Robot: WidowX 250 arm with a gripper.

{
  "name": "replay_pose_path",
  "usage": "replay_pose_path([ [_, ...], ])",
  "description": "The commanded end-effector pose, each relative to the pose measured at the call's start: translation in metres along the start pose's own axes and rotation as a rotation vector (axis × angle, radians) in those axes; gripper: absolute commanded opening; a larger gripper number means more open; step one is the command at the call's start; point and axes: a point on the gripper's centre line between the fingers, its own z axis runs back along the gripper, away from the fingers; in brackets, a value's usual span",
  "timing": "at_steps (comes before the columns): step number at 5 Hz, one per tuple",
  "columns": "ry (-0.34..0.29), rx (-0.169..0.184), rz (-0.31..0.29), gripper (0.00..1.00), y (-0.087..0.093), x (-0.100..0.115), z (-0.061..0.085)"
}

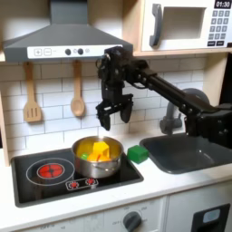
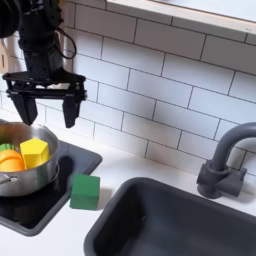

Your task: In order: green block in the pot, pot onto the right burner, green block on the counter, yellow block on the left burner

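The green block rests on the cream counter, between the black cooktop and the sink. The silver pot stands on the burner at the first exterior view's right. Inside it lies the yellow block, beside an orange piece. My gripper hangs open above the pot's far rim with nothing between its fingers, pointing down, apart from both blocks.
The red-ringed burner at the first exterior view's left is bare. A grey sink with a faucet lies to the right in both exterior views. Wooden utensils hang on the tiled wall.
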Motion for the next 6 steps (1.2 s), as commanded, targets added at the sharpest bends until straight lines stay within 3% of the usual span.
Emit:
replay_pose_path([
  [1, -0.04, 0.056, -0.048, 1.0, 0.019, -0.003, 0.0],
  [2, -0.039, 0.08, -0.094, 1.0, 0.026, -0.006, -0.005],
  [3, -0.016, 0.093, -0.113, 1.0, 0.032, -0.004, -0.021],
  [5, -0.002, 0.109, -0.102, 1.0, 0.037, 0.0, -0.029],
  [6, 0.027, 0.099, -0.065, 1.0, 0.043, -0.001, -0.045],
])
